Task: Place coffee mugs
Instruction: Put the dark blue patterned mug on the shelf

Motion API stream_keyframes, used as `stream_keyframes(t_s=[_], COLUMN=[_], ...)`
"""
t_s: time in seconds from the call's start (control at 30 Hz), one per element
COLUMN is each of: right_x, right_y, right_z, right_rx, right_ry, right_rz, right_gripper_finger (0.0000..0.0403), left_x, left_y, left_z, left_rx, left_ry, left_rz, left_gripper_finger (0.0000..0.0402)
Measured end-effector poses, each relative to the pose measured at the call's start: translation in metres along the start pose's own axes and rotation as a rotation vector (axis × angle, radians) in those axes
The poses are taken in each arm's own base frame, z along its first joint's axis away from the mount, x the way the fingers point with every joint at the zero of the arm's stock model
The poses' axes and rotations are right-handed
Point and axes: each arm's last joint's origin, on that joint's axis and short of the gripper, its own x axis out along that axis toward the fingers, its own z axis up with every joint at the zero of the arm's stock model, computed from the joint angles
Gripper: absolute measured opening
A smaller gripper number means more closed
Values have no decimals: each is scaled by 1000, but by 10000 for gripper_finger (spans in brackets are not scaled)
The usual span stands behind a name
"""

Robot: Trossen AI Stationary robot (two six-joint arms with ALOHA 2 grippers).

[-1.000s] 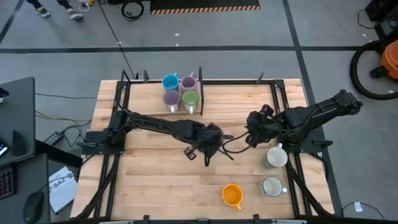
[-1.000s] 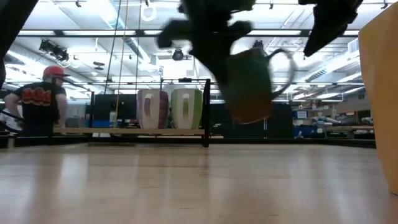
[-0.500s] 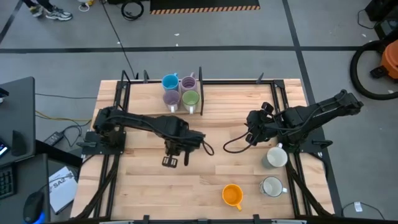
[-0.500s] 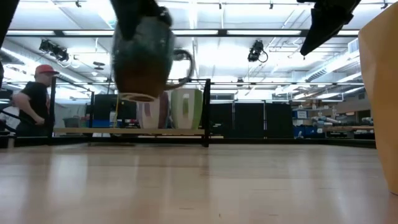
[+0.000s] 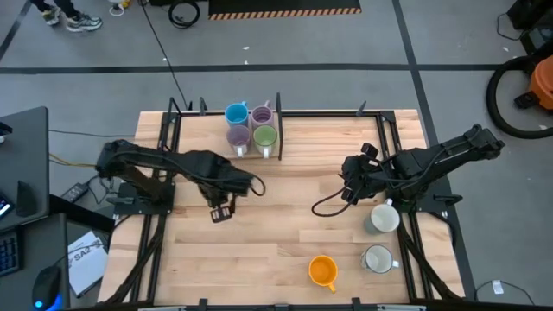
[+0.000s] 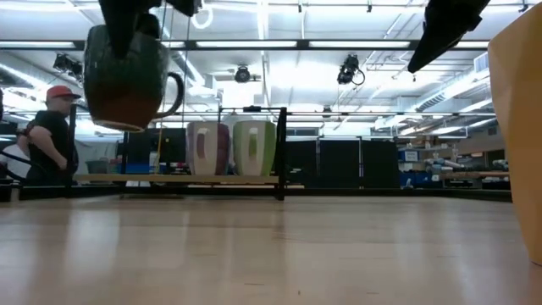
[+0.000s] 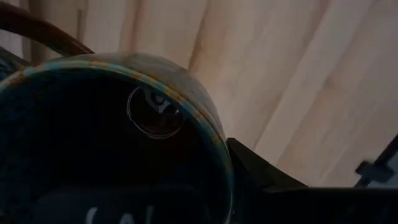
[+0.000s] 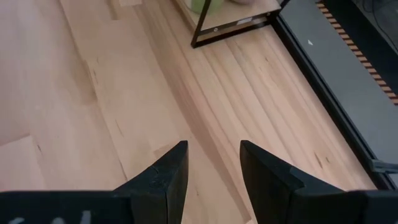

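Change: left gripper [image 5: 226, 204], jaws clenched on dark brown mug [image 6: 127, 74], swung from desk [image 5: 285, 259] centre toward 9 o'clock.
Meaning: heading for mug cluster [image 5: 251, 127] at 12 o'clock.
Right gripper [image 8: 212, 167]: jaws released, unmoved at 3 o'clock.

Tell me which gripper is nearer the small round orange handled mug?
Right. The right gripper hovers just up-table of the orange mug; the left gripper, holding a dark brown mug, is far across the table.

wooden table [image 5: 259, 250]: orange mug [image 5: 322, 271], two white mugs [image 5: 378, 258], rack [image 5: 278, 130].
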Motion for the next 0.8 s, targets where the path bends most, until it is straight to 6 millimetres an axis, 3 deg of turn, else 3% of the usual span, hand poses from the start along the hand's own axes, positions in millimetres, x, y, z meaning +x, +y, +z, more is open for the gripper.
stream_keyframes(t_s=[0.17,0.4,0.8], right_x=[0,0,0], right_y=[1,1,2], right_z=[1,1,3], right_rx=[-7,-14,-17], right_ry=[-2,-3,-26], right_rz=[23,24,11], right_gripper_finger=[151,151,151], left_x=[1,-1,2], left_y=[31,87,192], left_z=[-14,-7,5], left_rx=[-135,-265,-238], left_ry=[-5,-4,-83], left_rz=[14,76,153], left_gripper_finger=[43,43,43])
